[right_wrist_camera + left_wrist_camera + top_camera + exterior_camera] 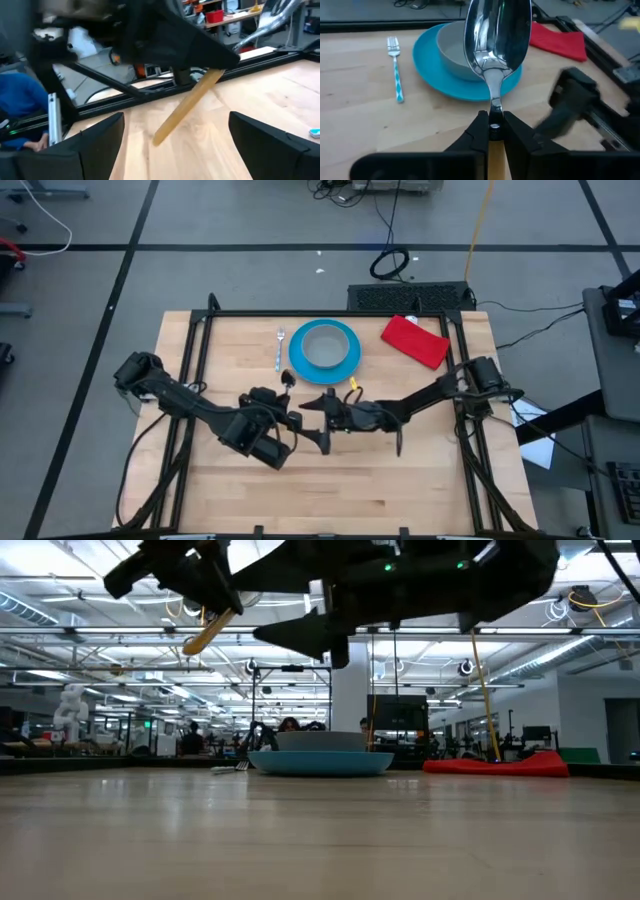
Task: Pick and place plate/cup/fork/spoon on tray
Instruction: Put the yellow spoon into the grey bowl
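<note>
Going L to R: fork (279,348) lies flat on the worktop (400,480) just left of the plate (343,365), apart from it. Cup (323,345) sits on the plate. Left gripper (492,131) has its fingers clamped on the spoon (496,35) at the neck, bowl end aimed at the plate, held up in the air near mid-worktop. Right gripper (172,132) hovers close by w/ fingers wide apart, orange handle hanging between them. Red cloth (414,340) is off to the right. Risk imo: thin neck grip, so the spoon could pivot or slip if the right one bumps the handle.
</note>
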You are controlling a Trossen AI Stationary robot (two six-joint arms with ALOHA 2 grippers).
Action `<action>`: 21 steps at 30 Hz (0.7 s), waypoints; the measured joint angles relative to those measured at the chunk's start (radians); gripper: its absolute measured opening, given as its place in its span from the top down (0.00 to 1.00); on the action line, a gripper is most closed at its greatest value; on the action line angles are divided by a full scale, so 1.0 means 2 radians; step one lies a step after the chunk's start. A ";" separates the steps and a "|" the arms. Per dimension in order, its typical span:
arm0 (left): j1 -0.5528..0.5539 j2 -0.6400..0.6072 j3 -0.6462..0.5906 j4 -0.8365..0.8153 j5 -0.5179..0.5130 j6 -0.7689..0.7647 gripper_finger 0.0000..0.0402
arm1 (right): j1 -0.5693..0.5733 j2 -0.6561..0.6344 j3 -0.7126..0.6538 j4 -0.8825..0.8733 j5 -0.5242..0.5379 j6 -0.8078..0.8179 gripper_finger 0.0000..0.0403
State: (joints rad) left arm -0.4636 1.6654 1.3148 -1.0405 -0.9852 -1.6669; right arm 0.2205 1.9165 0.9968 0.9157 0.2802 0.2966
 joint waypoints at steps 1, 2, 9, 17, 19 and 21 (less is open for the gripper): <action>0.002 0.001 0.000 0.010 0.000 0.013 0.90 | -0.005 0.006 0.005 0.001 -0.008 0.003 0.13; 0.003 0.001 0.000 0.018 0.000 0.024 0.90 | -0.009 0.013 0.010 0.007 -0.019 0.006 0.13; 0.002 -0.010 0.000 0.020 -0.010 0.039 0.91 | -0.019 0.033 0.011 0.064 -0.034 0.017 0.15; 0.002 -0.029 -0.001 0.070 -0.019 0.111 0.89 | -0.028 0.033 0.011 0.064 -0.052 -0.014 0.15; 0.002 -0.037 0.000 0.087 -0.025 0.132 0.89 | -0.028 0.033 0.011 0.064 -0.053 -0.021 0.15; 0.001 -0.043 0.000 0.097 -0.026 0.152 0.89 | -0.028 0.033 0.011 0.068 -0.053 -0.027 0.16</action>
State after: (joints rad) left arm -0.4623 1.5792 1.3140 -0.8473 -1.0381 -1.3629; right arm 0.1646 1.9835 1.0183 1.0508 0.1736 0.2435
